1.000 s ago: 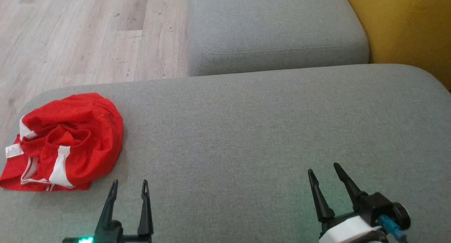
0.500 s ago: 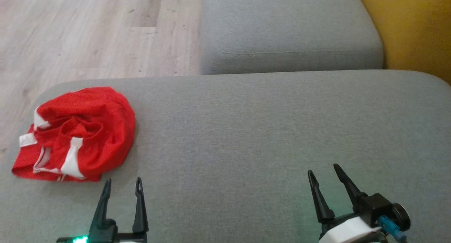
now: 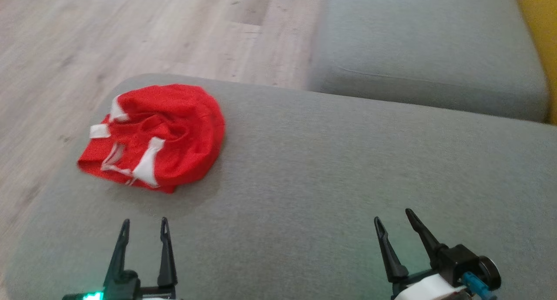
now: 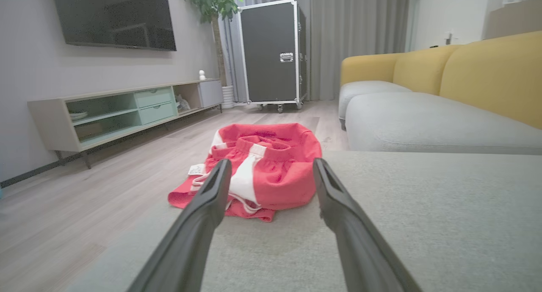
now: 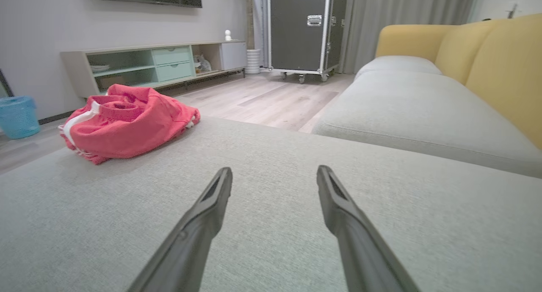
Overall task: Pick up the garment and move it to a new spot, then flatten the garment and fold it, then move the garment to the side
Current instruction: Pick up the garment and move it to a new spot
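Note:
The garment [image 3: 161, 136] is a crumpled red piece with white stripes and a white label, heaped near the far left corner of the grey cushion [image 3: 330, 173]. In the left wrist view the garment [image 4: 258, 169] lies straight ahead, a short way beyond the fingertips. My left gripper [image 3: 144, 222] is open and empty, just in front of the heap. My right gripper [image 3: 392, 214] is open and empty over bare cushion at the lower right. From the right wrist the garment [image 5: 127, 122] sits off to the left, far from my right gripper [image 5: 274, 170].
Wooden floor [image 3: 130, 30] lies beyond the cushion's left and far edges. A second grey seat [image 3: 426, 52] with a yellow backrest [image 5: 499, 59] is at the far right. A low TV cabinet [image 4: 127, 109], a black wheeled case [image 4: 273, 50] and a blue basket [image 5: 19, 116] stand across the room.
The head camera has turned left, so the garment now appears further right and higher. Both grippers stay open, low in the view; the garment itself has not moved.

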`<state>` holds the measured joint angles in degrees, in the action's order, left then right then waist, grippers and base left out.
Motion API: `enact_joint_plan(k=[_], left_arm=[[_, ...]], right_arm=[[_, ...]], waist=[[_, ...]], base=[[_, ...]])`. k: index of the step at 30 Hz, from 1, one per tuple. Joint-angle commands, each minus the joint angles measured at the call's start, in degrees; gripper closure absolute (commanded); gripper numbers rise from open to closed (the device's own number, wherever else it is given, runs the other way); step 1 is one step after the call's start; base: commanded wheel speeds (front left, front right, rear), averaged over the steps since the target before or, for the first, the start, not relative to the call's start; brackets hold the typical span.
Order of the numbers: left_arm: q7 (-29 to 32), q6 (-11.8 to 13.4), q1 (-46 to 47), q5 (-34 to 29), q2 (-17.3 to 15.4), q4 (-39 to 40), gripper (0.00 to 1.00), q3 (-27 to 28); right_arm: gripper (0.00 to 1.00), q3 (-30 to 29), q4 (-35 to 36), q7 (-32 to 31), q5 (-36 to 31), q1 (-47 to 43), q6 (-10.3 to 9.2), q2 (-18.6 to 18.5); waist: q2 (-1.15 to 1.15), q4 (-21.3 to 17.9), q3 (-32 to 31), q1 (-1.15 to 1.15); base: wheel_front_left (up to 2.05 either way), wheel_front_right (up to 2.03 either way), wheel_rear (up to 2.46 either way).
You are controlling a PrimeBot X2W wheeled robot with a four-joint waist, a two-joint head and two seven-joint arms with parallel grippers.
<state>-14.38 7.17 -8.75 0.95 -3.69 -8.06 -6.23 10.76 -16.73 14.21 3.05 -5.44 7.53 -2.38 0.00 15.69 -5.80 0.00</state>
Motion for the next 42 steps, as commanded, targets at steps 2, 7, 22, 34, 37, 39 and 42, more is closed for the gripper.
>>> enact_joint_plan(k=[2,7,22,34,37,39,42], left_arm=[[-0.62,0.62,1.49,-0.32,-0.58,2.15,0.0,2.23],[-0.62,1.28,1.66,-0.63,-1.19,1.79,0.0,2.94],[-0.62,2.94,7.3,-2.32,-4.57,7.12,0.0,3.35],[-0.58,-1.4,36.38,0.92,-7.72,-5.24,0.0,3.69],[2.79,-1.62,45.36,2.39,-7.89,-15.24,0.0,4.73],[6.53,-1.45,50.62,3.86,-7.93,-21.85,0.0,5.9],[9.85,-1.93,55.19,5.52,-7.8,-27.67,0.0,6.76]], right_arm=[[0.0,1.4,2.2,0.79,0.48,1.94,-0.04,-0.5],[0.0,1.91,2.22,0.79,0.83,1.88,-0.04,-0.5],[0.0,1.66,1.88,0.79,-3.04,1.41,-0.04,-1.22],[0.0,1.33,4.73,0.79,-4.27,5.48,-0.04,-12.03],[0.0,1.18,6.1,0.79,-4.17,6.76,-0.04,-14.79],[0.0,1.14,7.04,0.79,-4.11,7.65,-0.04,-16.44],[0.0,0.99,7.92,0.79,-4.03,8.16,-0.04,-17.76]], waist=[[0.0,3.87,-0.15,0.0],[0.0,7.88,0.4,0.0],[0.0,12.69,5.81,0.0],[0.0,12.2,18.21,0.0],[0.0,11.39,21.89,0.0],[0.0,10.69,24.19,0.0],[0.0,10.14,26.28,0.0]], base=[[0.0,0.0,0.0],[0.0,0.0,0.0],[0.0,0.0,0.0],[0.0,0.0,0.0],[0.0,0.0,0.0],[0.0,0.0,0.0],[0.0,0.0,0.0]])
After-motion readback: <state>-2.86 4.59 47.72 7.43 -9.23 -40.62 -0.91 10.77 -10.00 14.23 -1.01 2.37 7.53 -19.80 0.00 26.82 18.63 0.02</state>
